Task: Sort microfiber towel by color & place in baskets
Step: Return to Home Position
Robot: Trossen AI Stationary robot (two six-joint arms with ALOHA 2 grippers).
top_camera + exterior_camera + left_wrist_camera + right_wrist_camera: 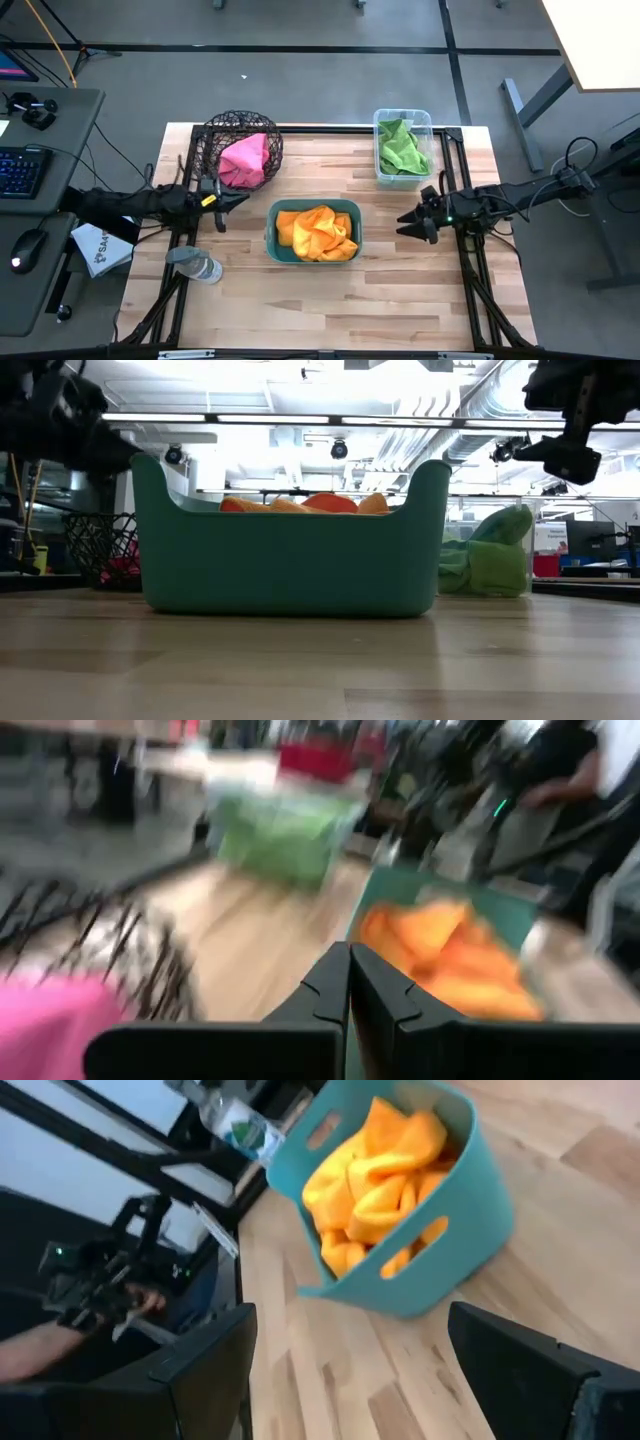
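Sorting looks finished. The pink towel [245, 158] sits in the wire basket [215, 128] at the bench's [330, 300] ten o'clock. The green towel [400, 150] is in the clear bin [404, 113] at two o'clock, and the orange towels [318, 232] are in the teal tub [272, 225] at centre. No loose towel shows. The left jaws, at the tub's nine o'clock, are closed on nothing; the right jaws, at three o'clock, gape empty. Only parking the arms seems left.

clear bottle [196, 265]: standing on table [400, 300], left side | white packet [101, 249]: beside it, farther left
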